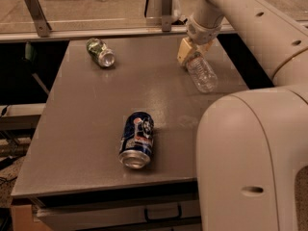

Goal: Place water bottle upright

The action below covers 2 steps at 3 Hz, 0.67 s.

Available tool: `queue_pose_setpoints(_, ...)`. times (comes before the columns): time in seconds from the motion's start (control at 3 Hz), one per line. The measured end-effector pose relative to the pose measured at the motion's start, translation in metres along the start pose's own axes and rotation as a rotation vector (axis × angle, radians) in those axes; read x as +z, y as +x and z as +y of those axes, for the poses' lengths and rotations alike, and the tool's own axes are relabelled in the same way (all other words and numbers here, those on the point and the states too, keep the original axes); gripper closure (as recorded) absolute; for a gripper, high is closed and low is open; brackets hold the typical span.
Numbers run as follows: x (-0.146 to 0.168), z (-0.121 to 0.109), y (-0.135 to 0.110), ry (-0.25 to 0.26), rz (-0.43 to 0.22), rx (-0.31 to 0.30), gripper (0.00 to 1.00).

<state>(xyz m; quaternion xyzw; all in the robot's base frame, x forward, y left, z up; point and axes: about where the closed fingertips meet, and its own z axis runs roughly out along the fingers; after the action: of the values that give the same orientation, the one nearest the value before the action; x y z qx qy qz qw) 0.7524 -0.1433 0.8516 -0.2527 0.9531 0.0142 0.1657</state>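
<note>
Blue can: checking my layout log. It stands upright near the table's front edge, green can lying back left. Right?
No. The camera view shows the blue can lying on its side; the rest holds. The gripper is at the water bottle, back right.

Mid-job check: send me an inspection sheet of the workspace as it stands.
Surface: grey table.
Job's things: bottle tilted, not upright, far right of the table.
Clutter: blue can on its side near the front; green can on its side, far left.
Grippers: hand at the bottle's upper end.
Cables: nothing seen on the table.
Surroundings: rail behind; drawer below; robot body front right.
</note>
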Motion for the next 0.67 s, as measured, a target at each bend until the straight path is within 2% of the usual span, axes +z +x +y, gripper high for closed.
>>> queue_pose_setpoints(0.33, -0.018, -0.001, -0.006, 0.013, -0.044, -0.008, 0.74)
queue_pose_setpoints(0.67, -0.036, 0.001, -0.02, -0.061, -0.176, -0.061, 0.97)
